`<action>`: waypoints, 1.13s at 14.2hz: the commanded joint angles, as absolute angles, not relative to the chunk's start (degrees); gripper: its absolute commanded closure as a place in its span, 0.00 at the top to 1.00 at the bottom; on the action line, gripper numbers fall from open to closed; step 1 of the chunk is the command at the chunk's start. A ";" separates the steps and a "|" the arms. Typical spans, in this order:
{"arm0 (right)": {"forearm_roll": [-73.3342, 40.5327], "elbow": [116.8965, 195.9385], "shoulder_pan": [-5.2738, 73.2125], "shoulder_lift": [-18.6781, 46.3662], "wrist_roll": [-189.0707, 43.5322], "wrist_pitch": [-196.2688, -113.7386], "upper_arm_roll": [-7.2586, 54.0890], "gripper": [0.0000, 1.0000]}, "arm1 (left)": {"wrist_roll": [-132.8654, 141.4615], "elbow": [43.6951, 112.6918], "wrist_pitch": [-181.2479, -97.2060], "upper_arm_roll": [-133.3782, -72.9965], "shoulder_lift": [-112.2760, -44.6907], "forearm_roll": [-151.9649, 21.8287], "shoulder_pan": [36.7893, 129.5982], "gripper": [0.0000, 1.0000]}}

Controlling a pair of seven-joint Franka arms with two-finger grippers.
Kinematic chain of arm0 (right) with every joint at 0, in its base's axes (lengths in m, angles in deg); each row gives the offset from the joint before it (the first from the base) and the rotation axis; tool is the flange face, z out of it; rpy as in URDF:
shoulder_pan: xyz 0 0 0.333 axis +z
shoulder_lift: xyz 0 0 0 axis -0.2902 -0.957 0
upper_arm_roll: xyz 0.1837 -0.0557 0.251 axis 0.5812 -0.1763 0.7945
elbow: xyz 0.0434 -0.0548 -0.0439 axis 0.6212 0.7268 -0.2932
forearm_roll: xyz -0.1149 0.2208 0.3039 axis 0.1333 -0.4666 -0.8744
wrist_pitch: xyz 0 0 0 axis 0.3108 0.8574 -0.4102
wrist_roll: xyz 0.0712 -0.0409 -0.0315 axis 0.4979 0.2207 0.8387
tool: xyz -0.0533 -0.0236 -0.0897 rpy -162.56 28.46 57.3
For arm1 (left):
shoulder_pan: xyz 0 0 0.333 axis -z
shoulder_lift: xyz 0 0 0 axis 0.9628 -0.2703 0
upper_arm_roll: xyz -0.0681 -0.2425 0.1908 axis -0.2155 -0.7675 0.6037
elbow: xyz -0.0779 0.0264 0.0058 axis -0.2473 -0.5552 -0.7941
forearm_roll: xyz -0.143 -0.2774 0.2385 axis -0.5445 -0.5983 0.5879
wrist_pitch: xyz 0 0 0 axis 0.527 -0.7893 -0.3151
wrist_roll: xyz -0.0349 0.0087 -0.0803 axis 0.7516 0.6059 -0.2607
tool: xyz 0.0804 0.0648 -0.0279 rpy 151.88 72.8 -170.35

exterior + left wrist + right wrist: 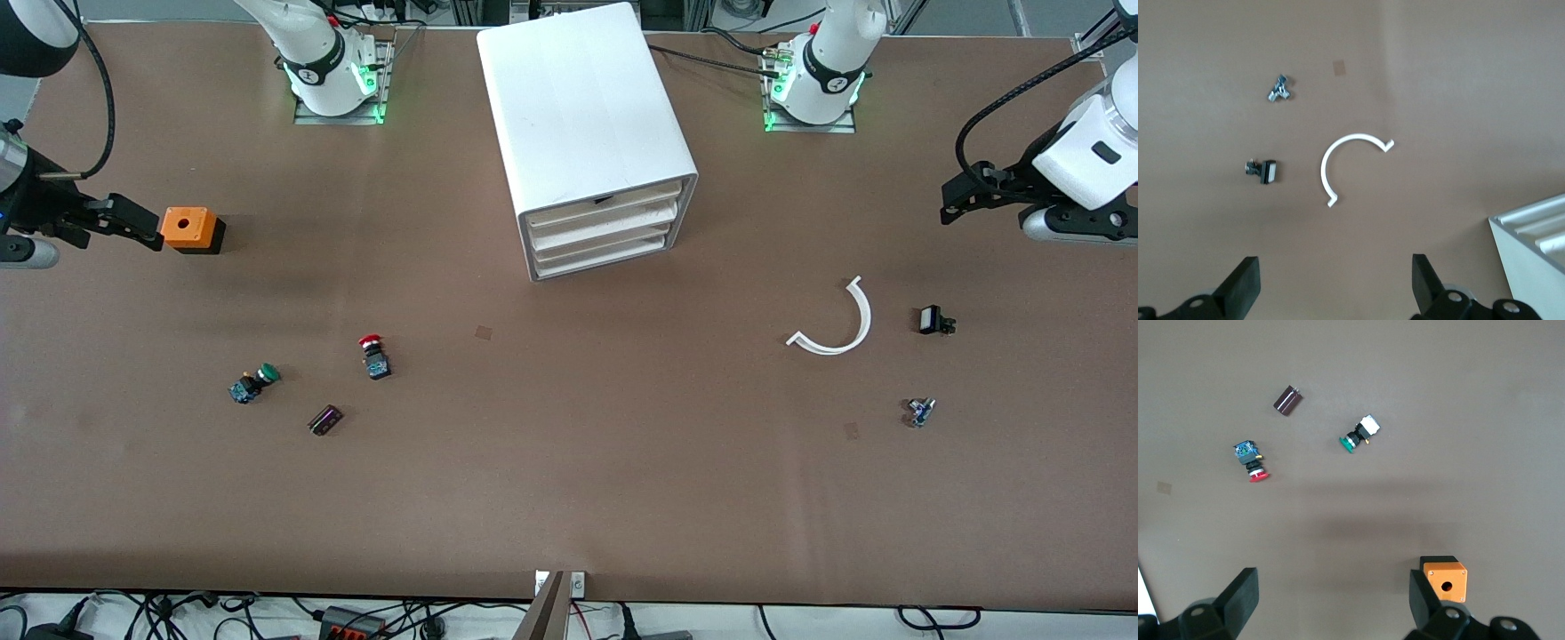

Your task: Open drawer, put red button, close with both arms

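Right gripper sits at the mid-left edge of the front frame, up over the table just beside the orange box; its wrist view shows both fingers spread wide with nothing between them. Left gripper hangs at the upper right of the front frame, fingers likewise wide apart and empty — over bare table near the white curved strip.

Cabinet stands at upper centre, drawer fronts facing the camera and angled a little toward the lower right of the frame. All three read as shut. The drawer — second from the top — is flush with its neighbours, so the opening step is not yet done.

Red button lies on the table left of centre, nearer the camera than the cabinet and on the right arm's half. It lies on its side, long axis running roughly up-down in the front frame, red cap toward the cabinet. The green-capped button and a small dark block lie close by, lower left of it.

Judgement: the button falls to the right arm, being much the nearer. The drawer front lies roughly midway between the grippers, tilted slightly toward the left arm's side, so the left arm looks better placed for the pull.
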State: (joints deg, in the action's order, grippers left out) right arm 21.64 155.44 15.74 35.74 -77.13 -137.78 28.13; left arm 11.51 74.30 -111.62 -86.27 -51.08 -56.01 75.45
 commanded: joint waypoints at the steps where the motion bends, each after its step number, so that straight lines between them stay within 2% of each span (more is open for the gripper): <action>1: 21.59 153.90 16.42 31.70 -77.45 -137.73 28.95 1.00 | 12.68 72.26 -105.59 -86.44 -51.81 -56.25 76.16 1.00; 6: 21.68 146.98 20.65 19.58 -77.19 -139.14 29.04 1.00 | 12.95 72.17 -91.79 -86.97 -53.47 -62.04 78.53 1.00; 8: 21.59 143.28 22.75 15.36 -76.92 -139.84 29.04 1.00 | 13.12 72.70 -89.31 -87.32 -56.01 -64.33 80.20 1.00; 11: 21.85 143.09 26.79 10.96 -77.36 -145.70 28.95 1.00 | 13.12 72.61 -90.52 -87.85 -61.19 -74.84 79.34 1.00; 16: 16.41 143.09 28.38 2.08 -76.48 -155.30 29.04 1.00 | 26.09 75.41 -104.65 -88.46 -68.67 -87.94 79.86 1.00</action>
